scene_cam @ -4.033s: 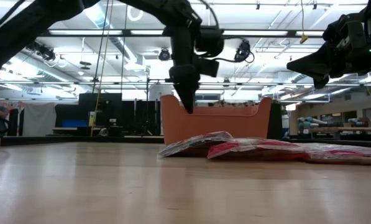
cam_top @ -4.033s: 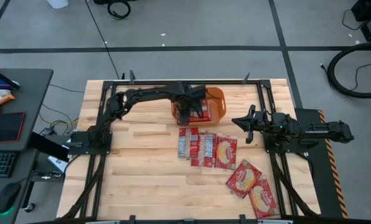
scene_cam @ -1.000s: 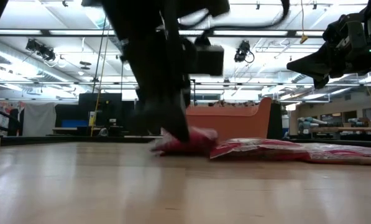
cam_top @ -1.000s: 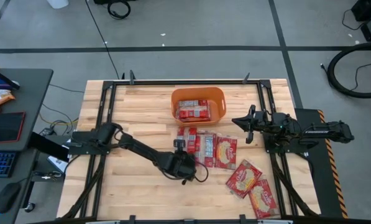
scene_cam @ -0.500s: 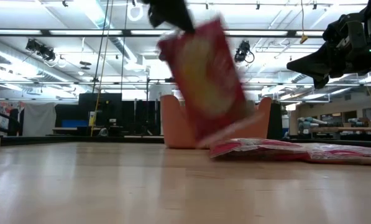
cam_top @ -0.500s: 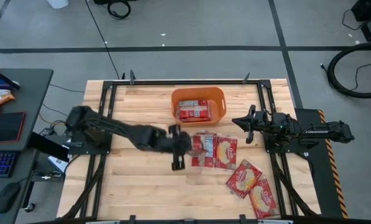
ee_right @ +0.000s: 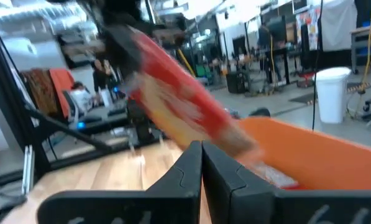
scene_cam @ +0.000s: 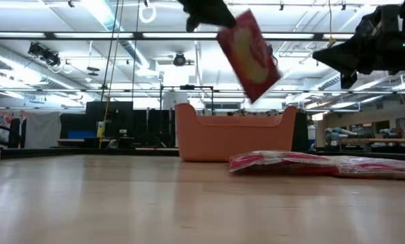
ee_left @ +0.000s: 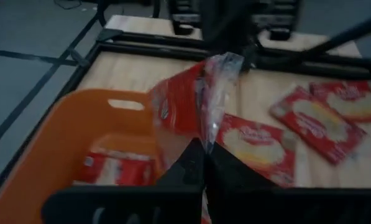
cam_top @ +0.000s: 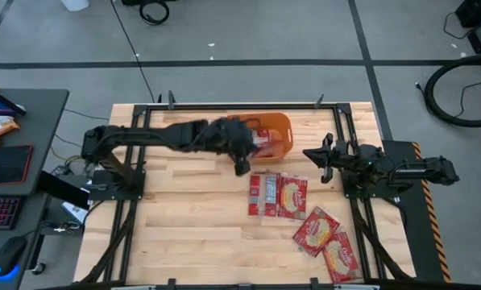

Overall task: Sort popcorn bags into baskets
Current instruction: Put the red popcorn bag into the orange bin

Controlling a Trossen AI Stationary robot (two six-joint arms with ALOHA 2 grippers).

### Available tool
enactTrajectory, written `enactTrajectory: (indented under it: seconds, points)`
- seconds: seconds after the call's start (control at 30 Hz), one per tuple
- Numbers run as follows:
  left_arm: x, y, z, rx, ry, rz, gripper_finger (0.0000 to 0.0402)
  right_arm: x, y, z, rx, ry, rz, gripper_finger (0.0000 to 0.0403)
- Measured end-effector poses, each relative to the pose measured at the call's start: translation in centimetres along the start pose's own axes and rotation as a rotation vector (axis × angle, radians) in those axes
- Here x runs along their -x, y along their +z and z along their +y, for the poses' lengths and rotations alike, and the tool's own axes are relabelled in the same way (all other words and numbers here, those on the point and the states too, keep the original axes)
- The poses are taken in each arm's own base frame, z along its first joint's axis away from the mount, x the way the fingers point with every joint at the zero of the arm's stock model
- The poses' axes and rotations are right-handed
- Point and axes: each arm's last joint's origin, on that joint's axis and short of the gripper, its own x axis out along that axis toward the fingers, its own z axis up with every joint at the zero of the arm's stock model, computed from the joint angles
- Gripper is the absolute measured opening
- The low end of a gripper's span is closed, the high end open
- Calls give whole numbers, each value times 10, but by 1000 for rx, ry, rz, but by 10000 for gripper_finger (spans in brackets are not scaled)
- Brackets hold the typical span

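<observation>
Flat red rectangular popcorn packet (scene_cam: 249, 54), glossy crinkled film with a yellow-cream picture on one face, pinched at one corner by left end effector (cam_top: 242, 158), hanging tilted in the air above the near-left rim of orange rounded-corner plastic tub (cam_top: 282, 129). Same packet seen edge-on in left wrist view (ee_left: 201, 106), clear sealed seam sticking up past the dark fingers (ee_left: 188, 168). Tub smooth, rolled rim, slot handle in the end wall; inside it, red packets with white label panels (cam_top: 264, 142) lying flat. Four more red packets on light butcher-block wood surface (cam_top: 184, 217): two side by side just in front of the tub, one label-side up (cam_top: 263, 194), one picture-side up (cam_top: 293, 196); two more picture-side up nearer the right front corner (cam_top: 315, 229), (cam_top: 340, 258), touching each other. Right end effector (cam_top: 321, 160) raised off the surface beside the tub's right side, fingers pressed together, holding nothing.
</observation>
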Motion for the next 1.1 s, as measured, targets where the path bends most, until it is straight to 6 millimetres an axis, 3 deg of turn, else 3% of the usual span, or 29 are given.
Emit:
enactTrajectory:
  seconds: [0.33, 0.5, 0.7, 0.93, 1.1]
  points:
    - [-48, -14, 69, 182, -42, 13, 5, 0, 6, 2, -95, 33, -53, 17]
    - [-69, -17, 89, 252, -60, -59, 5, 0, 5, 1, -93, 31, -46, 17]
    - [-92, -44, 104, 384, -24, 79, 12, 0, 2, 3, -109, 77, -7, 17]
    - [-86, -68, 115, 421, 187, 297, 28, 0, -2, 6, -155, 145, 54, 17]
    - [-83, -77, 110, 388, 213, 405, 54, 0, -5, 8, -143, 178, 81, 17]
